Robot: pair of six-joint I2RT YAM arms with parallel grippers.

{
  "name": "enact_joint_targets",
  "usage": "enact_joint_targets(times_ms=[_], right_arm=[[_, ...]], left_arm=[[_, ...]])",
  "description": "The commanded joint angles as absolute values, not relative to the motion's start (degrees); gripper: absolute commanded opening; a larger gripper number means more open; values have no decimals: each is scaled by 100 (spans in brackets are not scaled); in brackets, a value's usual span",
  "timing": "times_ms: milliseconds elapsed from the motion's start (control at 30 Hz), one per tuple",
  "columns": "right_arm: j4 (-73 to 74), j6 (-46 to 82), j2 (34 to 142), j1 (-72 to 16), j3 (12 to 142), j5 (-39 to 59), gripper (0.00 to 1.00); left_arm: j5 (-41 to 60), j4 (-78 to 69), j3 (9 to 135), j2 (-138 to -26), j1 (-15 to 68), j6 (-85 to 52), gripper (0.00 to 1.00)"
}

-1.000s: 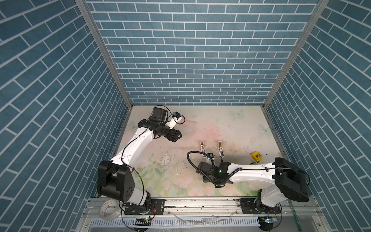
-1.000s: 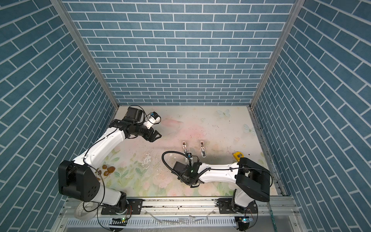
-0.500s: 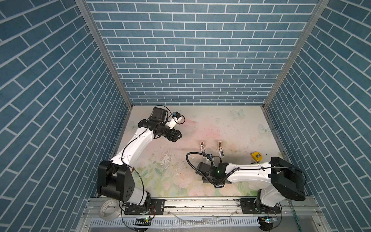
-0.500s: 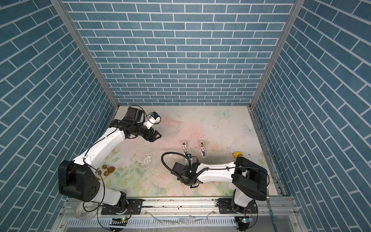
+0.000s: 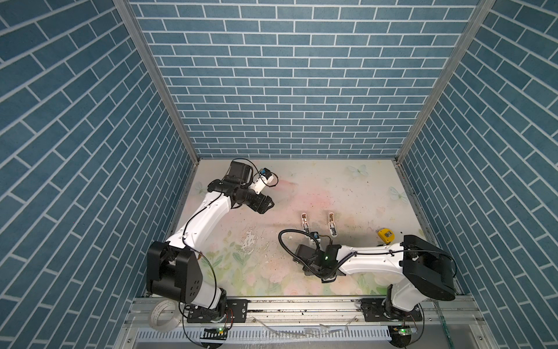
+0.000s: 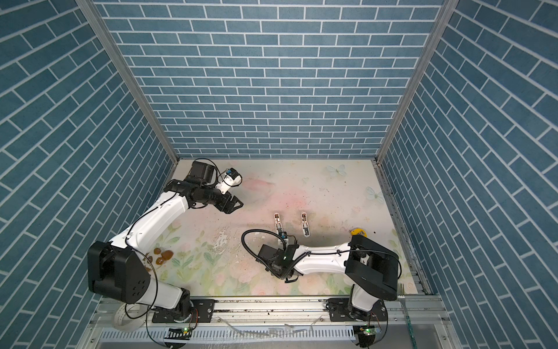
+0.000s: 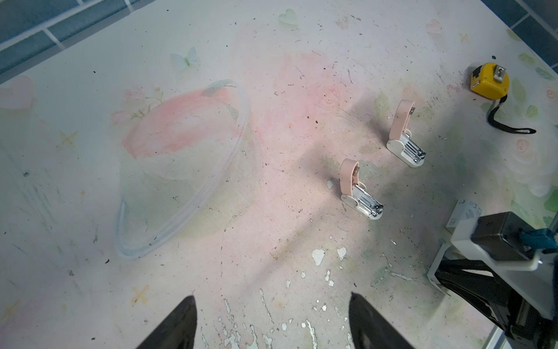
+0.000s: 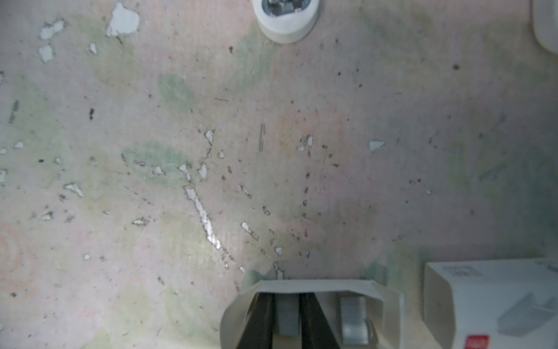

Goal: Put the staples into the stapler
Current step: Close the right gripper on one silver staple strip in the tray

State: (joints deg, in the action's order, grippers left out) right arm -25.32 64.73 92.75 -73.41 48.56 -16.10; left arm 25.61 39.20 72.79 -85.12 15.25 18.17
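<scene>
Staples [image 8: 288, 320]: thin silver-grey metal strips, lying in the small white cardboard tray [image 8: 389, 305] under the right wrist, just short of the staplers. We're seeing one strip between the right fingers and a second strip [image 8: 353, 323] lying beside it.
Change: over the last second the right jaws are drawing in on that strip. The right arm is barely shifting and the left arm isn't moving.
Right gripper [image 8: 287, 299]: black fingers are reaching inside the tray and pinching the strip from both sides.
Left gripper [image 7: 271, 326]: jaws are standing wide apart, holding nothing, hovering well apart from the tray.
Staplers: the small pink-and-white plastic stapler nearest the tray [image 7: 360, 193] and its twin [image 7: 404, 136] are both sitting with lids flipped up and metal channels exposed. We can't tell whether either is already holding staples.
Meaning: we're judging the grasp as closing out, with the lift and the carry to an open channel not yet done.
Writing: the white cardboard sleeve with a red mark [image 8: 489, 302] is carrying grey print too blurred to read. The yellow tape measure [image 7: 489, 80] is showing no legible brand.
</scene>
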Motion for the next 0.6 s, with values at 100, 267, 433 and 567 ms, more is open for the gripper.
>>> enact_joint_targets(times_ms=[100, 267, 433, 567], right_arm=[[-2725, 6687, 9369, -7375, 4969, -1670, 18], [-2749, 6686, 9405, -7374, 4975, -1677, 20], [-2753, 6680, 9453, -7375, 4983, -1687, 22], [-2751, 6688, 9475, -7372, 4975, -1687, 22]], left_arm=[[2632, 4005, 7321, -8515, 1512, 1767, 81], [2624, 4005, 7305, -8508, 1512, 1771, 80], [2627, 4004, 7304, -8506, 1512, 1767, 80], [2628, 4008, 7292, -8508, 1512, 1765, 80]])
